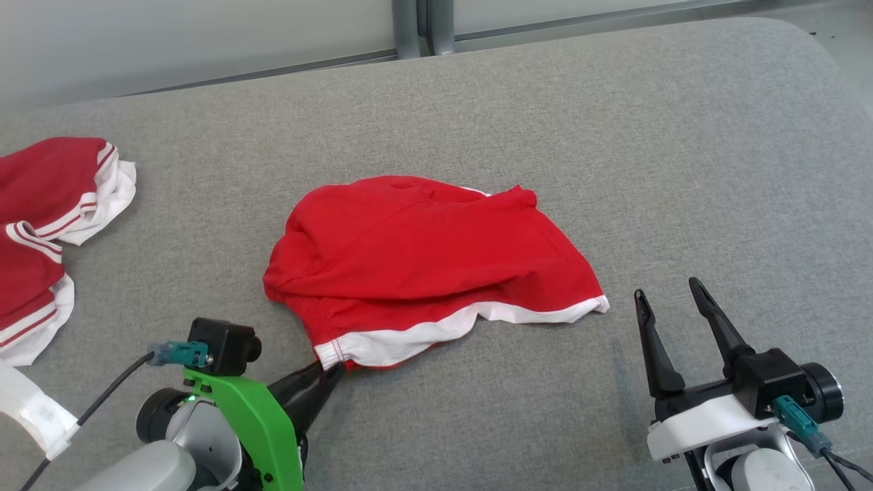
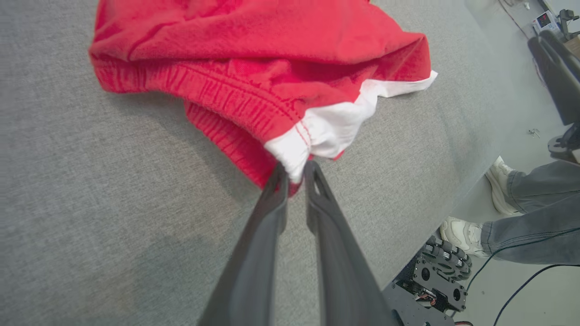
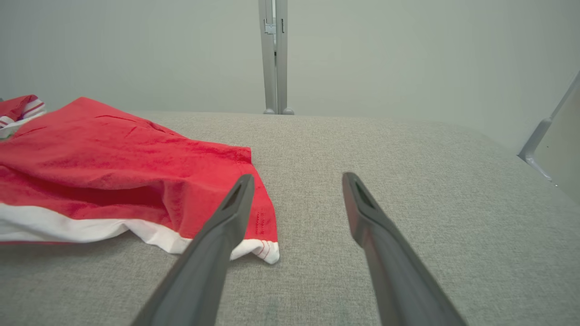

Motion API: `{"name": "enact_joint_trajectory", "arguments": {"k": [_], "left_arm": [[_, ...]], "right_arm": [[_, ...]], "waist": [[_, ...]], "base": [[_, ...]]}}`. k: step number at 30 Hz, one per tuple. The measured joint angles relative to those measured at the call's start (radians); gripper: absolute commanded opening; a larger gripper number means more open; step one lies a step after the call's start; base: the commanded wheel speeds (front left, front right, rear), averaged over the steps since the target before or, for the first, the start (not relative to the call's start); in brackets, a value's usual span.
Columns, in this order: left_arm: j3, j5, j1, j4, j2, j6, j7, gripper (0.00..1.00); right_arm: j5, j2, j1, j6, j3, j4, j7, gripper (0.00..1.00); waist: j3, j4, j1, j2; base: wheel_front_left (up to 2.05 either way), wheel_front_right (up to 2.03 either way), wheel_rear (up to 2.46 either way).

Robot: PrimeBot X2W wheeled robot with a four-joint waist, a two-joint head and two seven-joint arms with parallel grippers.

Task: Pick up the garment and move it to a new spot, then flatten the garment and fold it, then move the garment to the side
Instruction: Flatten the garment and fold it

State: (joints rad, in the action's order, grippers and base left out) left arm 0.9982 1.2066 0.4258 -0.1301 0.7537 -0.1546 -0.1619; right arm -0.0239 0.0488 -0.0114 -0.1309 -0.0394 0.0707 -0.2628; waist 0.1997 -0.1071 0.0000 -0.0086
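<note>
While the left gripper (image 2: pixel 295 174) is nipping the cloth: its fingers are pressing almost together on only the white corner where the elastic waistband ends, so the hold is looking thin.
Garment (image 1: pixel 423 252): it is lying crumpled mid-way across the grey cushion (image 1: pixel 614 136), its red body bunching and its white hem running along the near edge. Its near-left corner is sitting in the left gripper.
Right gripper (image 1: pixel 667 290): it is hanging wide open and empty at the near right, beside the garment's right hem corner and touching nothing.
Slip risk: by my reckoning, a quick lift is going to tug that small pinch out from between the fingertips.
Drag risk: with one corner doing all the work, the rest is likely going to trail and bunch tighter, making the flattening harder.
Neighbour risk: a red-and-white pile (image 1: pixel 48 204) is lying at the far left, so carrying that way is risking a tangle.
Edge risk: a person's shoes (image 2: pixel 466 235) are showing on the floor past the cushion's edge, so a swing that way is risking the cloth sliding off.
</note>
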Motion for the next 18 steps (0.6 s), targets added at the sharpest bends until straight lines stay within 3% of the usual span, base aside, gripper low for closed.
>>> {"name": "enact_joint_trajectory", "arguments": {"k": [8, 18], "left_arm": [[-0.052, -0.011, -0.072, 0.069, -0.06, -0.08, 0.166, 1.0], [-0.092, -0.093, -0.182, 0.159, -0.066, -0.168, 0.382, 1.0]], "right_arm": [[0.022, 0.0, 0.027, 0.0, 0.031, -0.012, 0.0, 1.0], [0.095, 0.0, 0.091, 0.0, 0.076, -0.035, 0.0, 1.0]], "waist": [[-0.043, 0.007, 0.0, 0.0], [-0.122, 0.051, 0.0, 0.0]], "base": [[0.0, 0.0, 0.0], [0.0, 0.0, 0.0]]}}
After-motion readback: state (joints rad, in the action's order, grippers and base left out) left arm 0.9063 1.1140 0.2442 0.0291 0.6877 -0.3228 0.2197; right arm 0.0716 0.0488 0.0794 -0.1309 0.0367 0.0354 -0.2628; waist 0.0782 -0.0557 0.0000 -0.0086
